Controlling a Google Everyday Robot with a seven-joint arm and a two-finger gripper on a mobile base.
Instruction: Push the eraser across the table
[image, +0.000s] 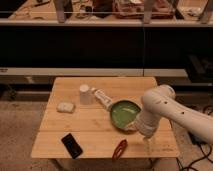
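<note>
Wooden planks, light in tone, form the tabletop (75, 125), a small rectangular surface seen from above and in front in the single camera view. Eraser (72, 145): flat black block, lying near the front left corner of the tabletop, turned at an angle to the front edge, touching nothing else. Slim red-brown object (120, 148): at the front edge, right of the eraser and apart from it. Green bowl (125, 115): right of centre, upright, its right side partly covered by the arm. White cup (85, 94): upright toward the back, left of centre. White tube-like item (103, 98): lying on its side between cup and bowl, just beside the cup. Small pale pad (65, 107): on the left side, apart from the other items. White robot arm (160, 102): enters from the right, bends above the right part of the tabletop and points downward. Tool (148, 143): at the front right of the tabletop, just right of the red-brown object, well apart from the eraser; released, with nothing in its grasp. Whether it touches the surface cannot be determined. Behind the tabletop: dark shelving (100, 47) with cluttered items on top.
</note>
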